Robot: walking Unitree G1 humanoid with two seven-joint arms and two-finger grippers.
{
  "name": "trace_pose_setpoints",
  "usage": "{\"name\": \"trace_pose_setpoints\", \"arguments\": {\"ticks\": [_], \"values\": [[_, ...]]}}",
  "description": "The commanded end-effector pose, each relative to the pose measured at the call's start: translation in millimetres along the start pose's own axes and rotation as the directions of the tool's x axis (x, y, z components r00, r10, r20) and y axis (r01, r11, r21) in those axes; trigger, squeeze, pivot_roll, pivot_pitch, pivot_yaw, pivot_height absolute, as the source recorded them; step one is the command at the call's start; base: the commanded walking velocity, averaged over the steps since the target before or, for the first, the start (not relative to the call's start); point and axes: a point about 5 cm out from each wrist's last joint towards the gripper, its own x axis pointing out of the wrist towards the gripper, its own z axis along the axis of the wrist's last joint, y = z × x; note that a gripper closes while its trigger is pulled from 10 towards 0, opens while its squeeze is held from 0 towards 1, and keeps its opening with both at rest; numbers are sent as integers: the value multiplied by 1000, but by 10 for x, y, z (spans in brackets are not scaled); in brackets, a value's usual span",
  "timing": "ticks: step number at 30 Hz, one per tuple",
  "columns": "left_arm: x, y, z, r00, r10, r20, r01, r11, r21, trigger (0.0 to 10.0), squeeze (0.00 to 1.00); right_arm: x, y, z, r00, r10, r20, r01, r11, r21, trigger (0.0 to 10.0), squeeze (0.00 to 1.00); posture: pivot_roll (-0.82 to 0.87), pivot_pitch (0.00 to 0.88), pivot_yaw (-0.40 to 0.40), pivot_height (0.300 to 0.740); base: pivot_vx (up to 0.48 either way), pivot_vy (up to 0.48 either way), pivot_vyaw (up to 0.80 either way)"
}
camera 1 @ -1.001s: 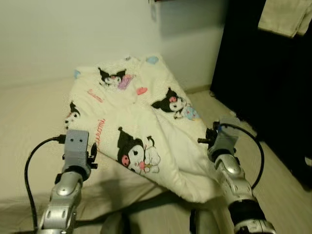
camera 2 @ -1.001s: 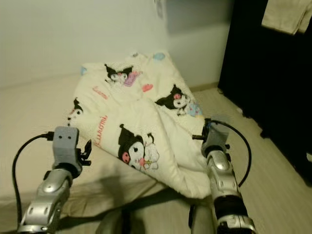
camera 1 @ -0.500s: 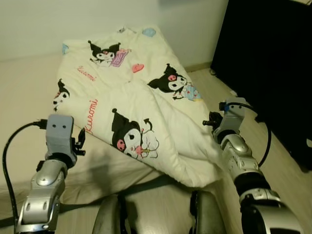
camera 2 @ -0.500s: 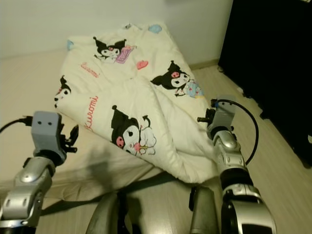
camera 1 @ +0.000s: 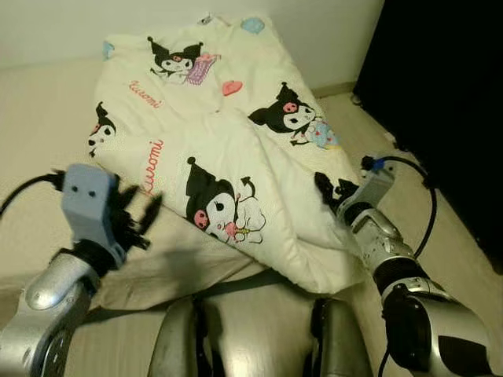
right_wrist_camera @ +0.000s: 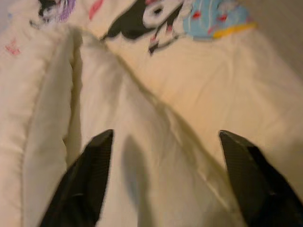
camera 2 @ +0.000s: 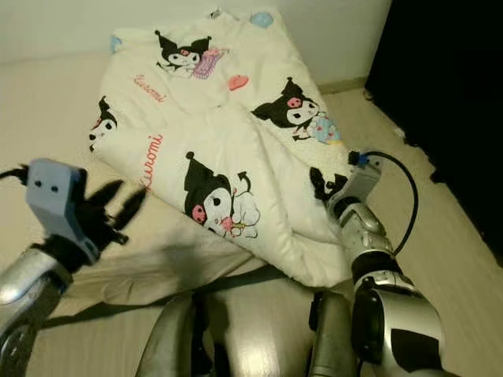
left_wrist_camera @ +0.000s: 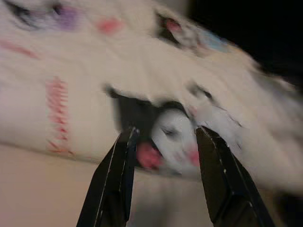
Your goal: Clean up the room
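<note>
A cream blanket [camera 1: 236, 149] printed with black cartoon figures lies crumpled across the mattress [camera 1: 39, 157], its near corner hanging off the bed's foot. My left gripper [camera 1: 137, 220] is open and hovers just left of the blanket's folded edge, over the bare sheet. In the left wrist view its fingers [left_wrist_camera: 113, 184] frame a cartoon face on the blanket [left_wrist_camera: 175, 137]. My right gripper [camera 1: 328, 188] is open at the blanket's right side, and in the right wrist view its fingers [right_wrist_camera: 83, 179] spread wide over a fold of the blanket [right_wrist_camera: 156, 109].
A white wall [camera 1: 338, 31] runs behind the bed. Dark furniture [camera 1: 448, 94] stands to the right, with a strip of light wooden floor [camera 1: 440, 236] between it and the bed. My own legs [camera 1: 189, 345] are at the bottom of the view.
The camera has tilted down toward the bed. Both arms have moved forward to the blanket, the left gripper toward its folded edge and the right to its side.
</note>
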Motion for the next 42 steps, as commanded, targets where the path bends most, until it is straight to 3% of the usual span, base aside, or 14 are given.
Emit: {"name": "trace_pose_setpoints", "arguments": {"ticks": [1, 5, 12, 13, 14, 15, 27, 35, 36, 37, 38, 39, 40, 42], "values": [[-26, -93, 6, 997, -71, -20, 71, 997, -4, 10000, 0, -30, -21, -122, 999, 0, -52, 0, 1000, 3, 10000, 1000, 257, 404, 66, 570, 0, 0, 0], [-105, -220, 15, 988, -146, -60, 146, 989, 0, 10000, 0, -57, -65, -173, 997, -10, -77, 9, 1000, -13, 10000, 1000, 298, 417, 88, 570, 0, 0, 0], [-226, -171, 75, 986, -128, -103, 130, 992, 7, 10000, 0, -82, -111, -239, 991, -50, -120, 44, 998, -50, 10000, 1000, 308, 420, 104, 570, 0, 0, 0], [-220, -156, 80, 988, -115, -101, 117, 993, 9, 10000, 0, -75, -106, -223, 992, -50, -115, 45, 998, -44, 4980, 0, 301, 420, 99, 570, 0, 0, 0], [-213, -146, 82, 989, -108, -101, 110, 994, 10, 10000, 0, -68, -99, -209, 993, -47, -109, 43, 998, -38, 431, 0, 298, 419, 97, 570, 0, 0, 0], [-194, -133, 87, 991, -89, -96, 91, 996, 15, 10000, 0, -57, -81, -191, 994, -36, -102, 32, 999, -42, 0, 0, 292, 417, 94, 570, 0, 0, 0], [-116, -80, 125, 997, -32, -63, 32, 999, 6, 10000, 0, -3, 42, -129, 996, 29, -85, -41, 989, -145, 0, 0, 256, 409, 79, 570, 0, 0, 0], [-92, -107, 102, 998, -32, -60, 31, 999, -10, 10000, 0, 31, 271, -222, 972, 179, -151, -212, 946, -244, 0, 0, 227, 404, 61, 570, 0, 0, 0], [-81, -106, 109, 998, -28, -53, 27, 1000, -14, 10000, 0, 35, 381, -281, 952, 243, -188, -290, 911, -294, 0, 0, 224, 403, 60, 570, 0, 0, 0], [-81, -106, 109, 998, -28, -53, 27, 1000, -14, 10000, 0, 35, 381, -281, 952, 243, -188, -290, 911, -294, 0, 0, 224, 403, 60, 570, 0, 0, 0], [-59, -109, 122, 999, -23, -38, 22, 999, -24, 10000, 0, 20, 568, -404, 899, 354, -259, -430, 828, -361, 0, 0, 214, 398, 51, 570, 0, 0, 0], [-39, -125, 133, 999, -24, -24, 24, 999, -36, 10000, 0, -28, 765, -555, 813, 465, -351, -581, 695, -424, 0, 0, 212, 396, 49, 570, 0, 0, 0], [-39, -125, 133, 999, -24, -24, 24, 999, -36, 10000, 0, -28, 765, -555, 813, 465, -351, -581, 695, -424, 0, 0, 212, 396, 49, 570, 0, 0, 0], [-12, -166, 142, 999, -33, -10, 32, 998, -50, 10000, 0, -154, 1010, -798, 644, 586, -491, -764, 461, -452, 0, 0, 209, 394, 46, 570, 0, 0, 0]]}}
